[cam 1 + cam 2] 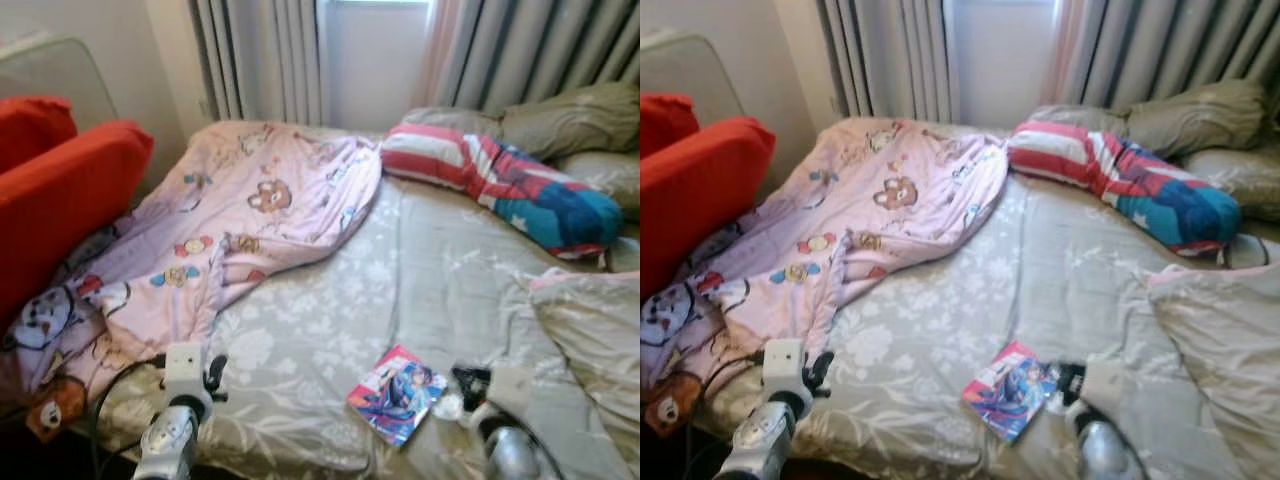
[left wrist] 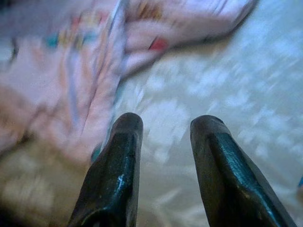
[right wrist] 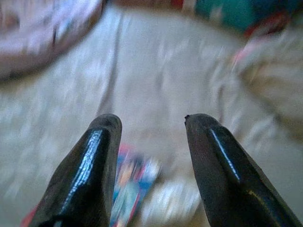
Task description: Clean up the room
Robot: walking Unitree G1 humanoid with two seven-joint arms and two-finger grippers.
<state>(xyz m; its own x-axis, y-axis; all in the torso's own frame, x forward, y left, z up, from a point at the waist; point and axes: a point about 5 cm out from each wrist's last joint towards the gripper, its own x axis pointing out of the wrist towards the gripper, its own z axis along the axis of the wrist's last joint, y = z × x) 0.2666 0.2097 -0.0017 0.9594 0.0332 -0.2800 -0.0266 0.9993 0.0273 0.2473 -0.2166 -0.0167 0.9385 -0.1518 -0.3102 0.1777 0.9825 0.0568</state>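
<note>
A colourful comic book (image 1: 397, 393) lies flat on the grey floral bedsheet (image 1: 330, 320) near the bed's front edge. My right gripper (image 1: 468, 382) hovers just right of the book, open and holding nothing; in the right wrist view the book (image 3: 130, 182) shows between and below its fingers (image 3: 97, 156). My left gripper (image 1: 214, 374) is raised over the front left of the bed, open and empty, beside the crumpled pink cartoon blanket (image 1: 230, 220). The left wrist view shows the blanket's edge (image 2: 66, 85) past its fingers (image 2: 120, 156).
A red, white and blue pillow (image 1: 500, 180) and grey pillows (image 1: 580, 120) lie at the head of the bed. A folded grey duvet (image 1: 590, 330) lies at the right. Red cushions (image 1: 60, 190) stand at the left. Curtains (image 1: 270, 60) hang behind.
</note>
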